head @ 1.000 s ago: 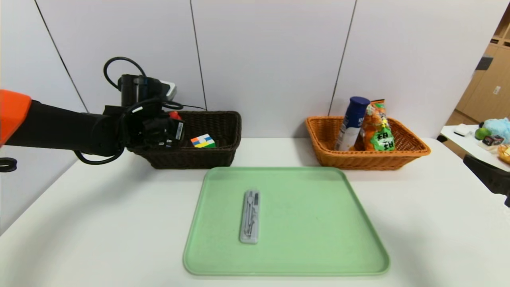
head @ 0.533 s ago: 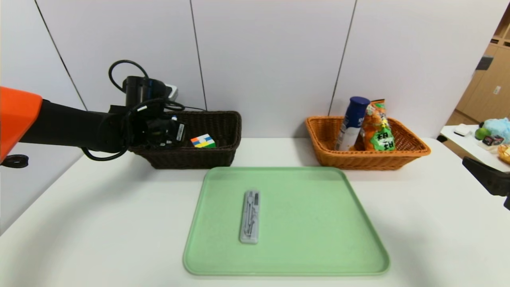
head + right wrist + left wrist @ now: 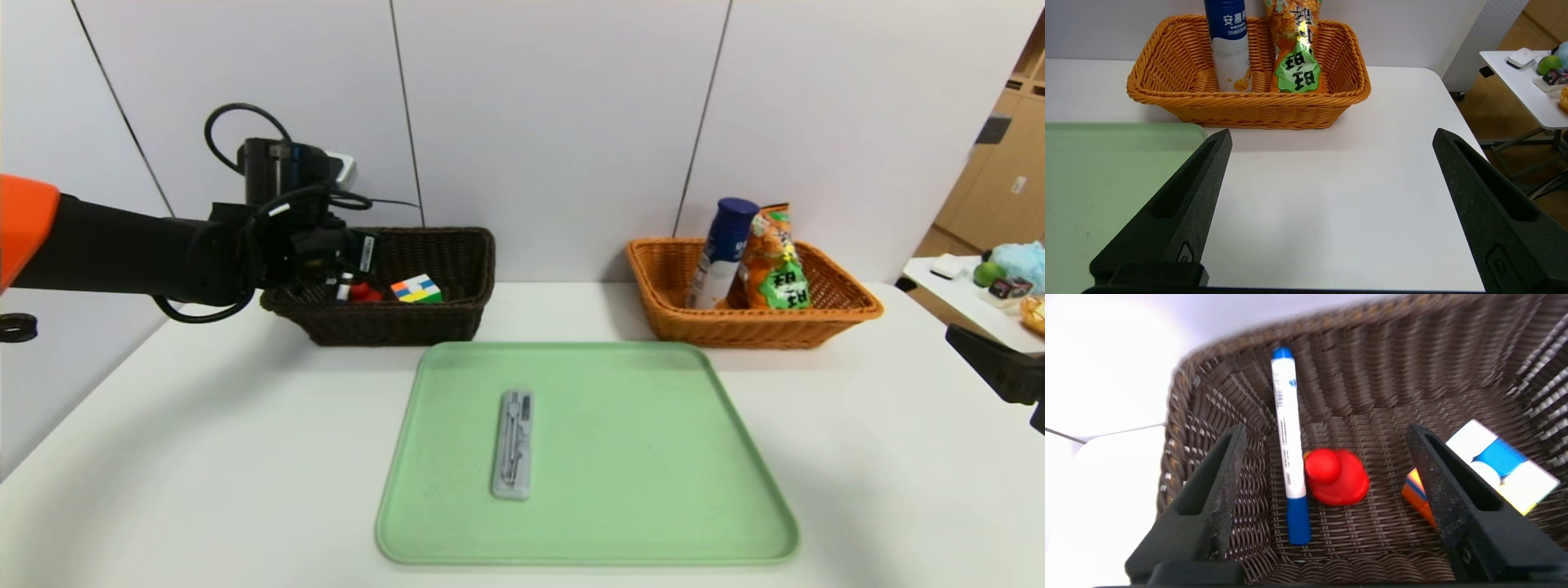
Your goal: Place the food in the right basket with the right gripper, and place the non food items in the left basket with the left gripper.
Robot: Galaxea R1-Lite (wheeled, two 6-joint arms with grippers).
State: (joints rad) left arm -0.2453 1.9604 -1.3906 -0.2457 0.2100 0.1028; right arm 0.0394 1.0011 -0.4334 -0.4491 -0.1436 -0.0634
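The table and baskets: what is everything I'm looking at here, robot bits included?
Dark brown basket: one, back left of the table.
Marker: one, white and blue, in the dark basket.
Duck: one, red, beside the marker.
Puzzle cube: one, multicoloured, in the dark basket.
Orange basket: one, back right.
Bottle: one, white, blue cap, in the orange basket.
Snack bag: one, orange, beside the bottle.
Tray: one, green, centre.
Case: one, grey, on the tray.
Left gripper: open over the dark basket.
Right gripper: open, at the table's right edge.
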